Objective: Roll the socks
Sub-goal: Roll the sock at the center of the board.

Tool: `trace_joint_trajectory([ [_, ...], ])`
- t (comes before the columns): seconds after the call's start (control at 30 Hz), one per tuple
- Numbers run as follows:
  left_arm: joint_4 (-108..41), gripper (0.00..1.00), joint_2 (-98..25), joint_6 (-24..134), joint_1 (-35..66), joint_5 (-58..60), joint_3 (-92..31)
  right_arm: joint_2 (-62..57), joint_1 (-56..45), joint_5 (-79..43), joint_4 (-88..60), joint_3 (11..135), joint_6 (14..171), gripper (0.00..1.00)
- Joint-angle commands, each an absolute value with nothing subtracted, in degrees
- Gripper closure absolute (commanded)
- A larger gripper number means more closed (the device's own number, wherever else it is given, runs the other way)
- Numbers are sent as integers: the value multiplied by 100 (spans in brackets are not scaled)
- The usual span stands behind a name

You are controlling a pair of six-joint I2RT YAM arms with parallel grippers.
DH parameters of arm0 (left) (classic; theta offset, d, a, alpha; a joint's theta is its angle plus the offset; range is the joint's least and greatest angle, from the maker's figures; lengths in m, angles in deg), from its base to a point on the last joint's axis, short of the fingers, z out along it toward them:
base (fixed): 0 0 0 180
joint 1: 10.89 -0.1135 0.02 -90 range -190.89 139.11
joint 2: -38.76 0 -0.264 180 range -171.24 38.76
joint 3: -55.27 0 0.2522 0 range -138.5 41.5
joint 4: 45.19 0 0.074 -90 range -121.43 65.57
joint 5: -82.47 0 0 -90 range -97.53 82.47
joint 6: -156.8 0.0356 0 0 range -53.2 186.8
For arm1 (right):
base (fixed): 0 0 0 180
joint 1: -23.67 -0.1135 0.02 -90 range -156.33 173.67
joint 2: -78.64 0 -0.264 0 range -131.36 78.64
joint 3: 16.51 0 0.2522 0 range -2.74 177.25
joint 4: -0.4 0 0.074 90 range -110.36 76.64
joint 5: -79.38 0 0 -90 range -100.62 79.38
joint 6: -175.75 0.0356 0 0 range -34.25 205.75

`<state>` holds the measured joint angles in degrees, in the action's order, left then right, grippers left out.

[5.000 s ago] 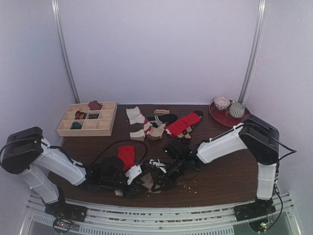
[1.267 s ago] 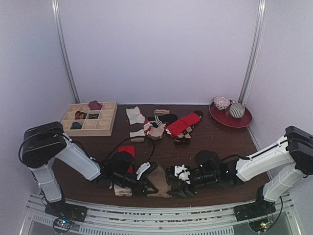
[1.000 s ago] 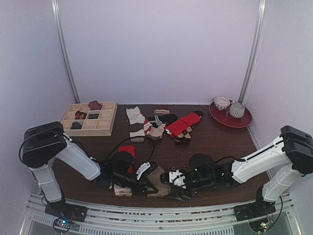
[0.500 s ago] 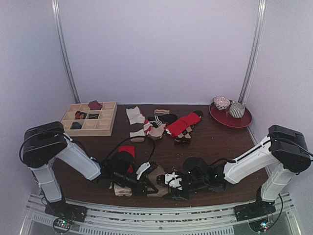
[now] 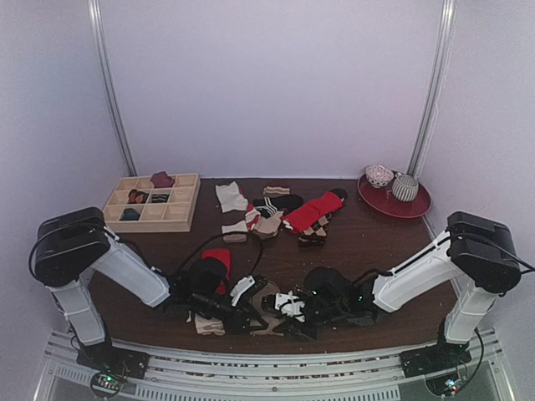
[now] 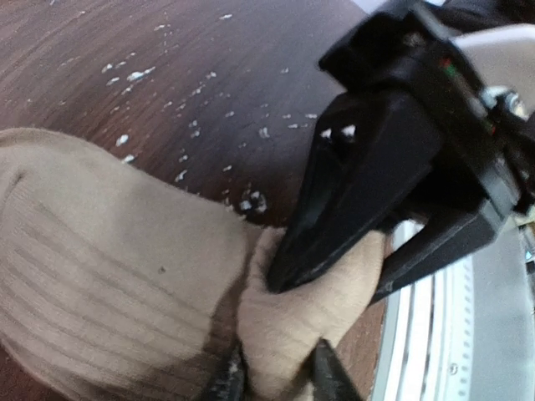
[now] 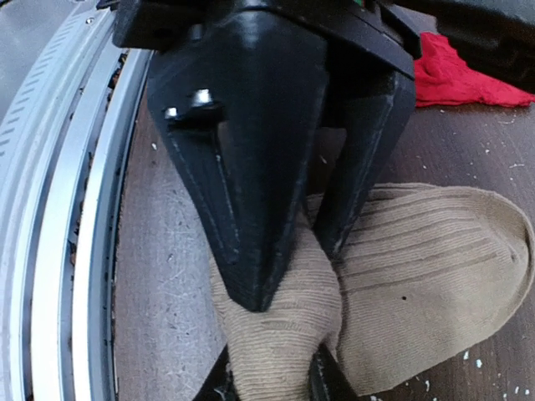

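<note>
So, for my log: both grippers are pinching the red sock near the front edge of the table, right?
No. The left gripper and right gripper are pinching the tan sock near the front edge of the table; the red sock lies ungripped. The right wrist view shows it.

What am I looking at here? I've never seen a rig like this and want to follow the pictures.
Two robot arms are bolted at the near edge of a table, each ending in a two-finger gripper. The wide picture comes from a fixed camera above and behind them. The two close-ups come from cameras on the wrists. On the table lie a tan sock, a red sock, a heap of other socks, a wooden tray with compartments and a red plate. The left gripper and the right gripper face each other, both pinching one fold of the tan sock.
</note>
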<state>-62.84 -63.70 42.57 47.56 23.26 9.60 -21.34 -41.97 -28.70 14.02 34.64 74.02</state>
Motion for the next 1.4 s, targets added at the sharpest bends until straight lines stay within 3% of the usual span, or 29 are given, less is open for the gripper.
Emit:
trace_joint_trajectory([
  [0.0,-4046,61,-6166,4631,4808,1257,1158,-2156,-3933,-3366,920,3432,8101,87],
  [0.23,-3722,41,-4383,5090,4816,309,1187,-2711,-3492,-4367,-527,4133,8667,88],
  [0.5,-5065,37,-3272,5456,4994,196,1977,-3503,-3365,-4716,-2557,5303,8475,87],
  [0.87,-6406,32,-4163,6137,5300,-299,2136,-3948,-3344,-5057,-3583,5890,8186,87],
  [1.37,-6990,38,-5430,6185,5507,584,1729,-4221,-3308,-5277,-3800,6157,8038,87],
])
